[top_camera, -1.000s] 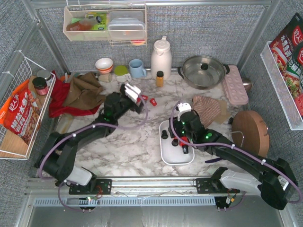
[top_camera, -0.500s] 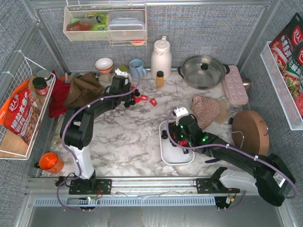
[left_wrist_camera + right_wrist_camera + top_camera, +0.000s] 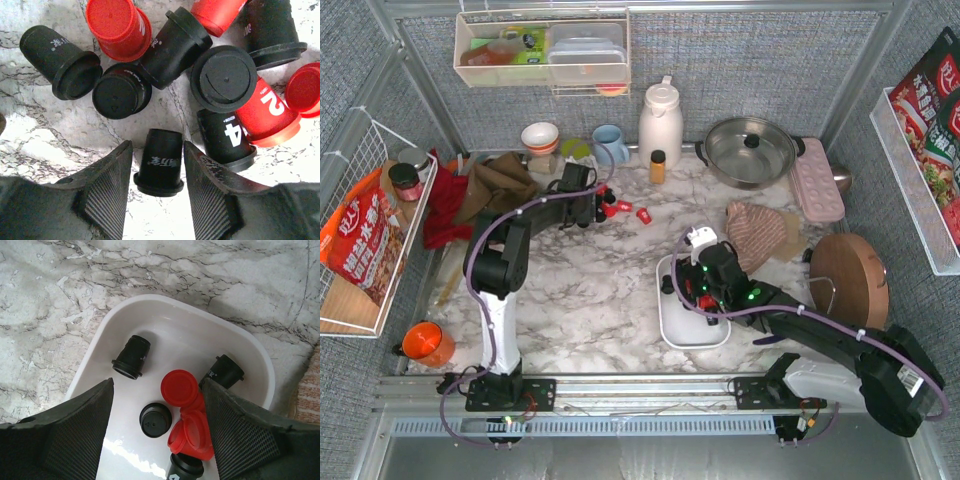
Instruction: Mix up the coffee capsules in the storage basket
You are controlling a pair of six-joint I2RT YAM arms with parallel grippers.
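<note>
Above basket (image 3: 170, 307), right claw (image 3: 157, 382) gapes; left claw (image 3: 157, 145), half-closed, straddles black capsule (image 3: 160, 162), maybe touching.

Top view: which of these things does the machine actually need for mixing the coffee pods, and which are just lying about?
Part of the job: coffee capsules, storage basket, left gripper, right gripper.

Just lying about: white jug, lidded pot, blue mug, amber bottle, orange cup, wooden board.

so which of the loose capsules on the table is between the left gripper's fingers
The black capsule lying on its side, alone inside the left gripper; the other capsules cluster beyond it.
</note>
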